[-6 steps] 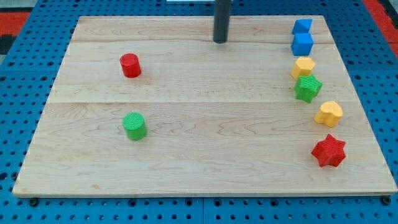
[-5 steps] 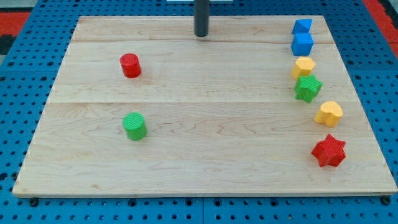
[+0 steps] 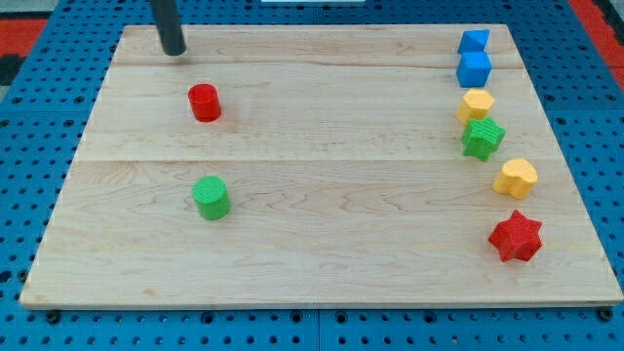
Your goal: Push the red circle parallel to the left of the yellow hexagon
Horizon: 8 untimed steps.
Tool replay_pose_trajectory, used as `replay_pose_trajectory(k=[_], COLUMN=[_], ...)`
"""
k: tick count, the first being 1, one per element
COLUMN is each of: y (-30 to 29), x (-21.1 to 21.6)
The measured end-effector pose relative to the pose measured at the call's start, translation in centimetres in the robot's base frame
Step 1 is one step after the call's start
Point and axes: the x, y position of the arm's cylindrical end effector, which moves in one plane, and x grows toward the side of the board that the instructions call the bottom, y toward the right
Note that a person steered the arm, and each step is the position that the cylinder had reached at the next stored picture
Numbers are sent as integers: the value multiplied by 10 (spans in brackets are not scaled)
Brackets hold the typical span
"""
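The red circle stands on the wooden board at the upper left. The yellow hexagon stands far off at the view's right, in a column of blocks. My tip is near the board's top edge, above and a little left of the red circle, apart from it.
A green circle stands below the red circle. At the right, from the top: two blue blocks, the yellow hexagon, a green star, a yellow heart, a red star.
My tip has slid left along the board's top, from the top middle to above the red circle. No block has moved.
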Motion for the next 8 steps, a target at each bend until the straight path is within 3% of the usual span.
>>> replay_pose_trajectory(k=[1, 2, 3, 6, 8], y=[-23, 2, 21, 51, 133], x=[16, 107, 132, 108, 137])
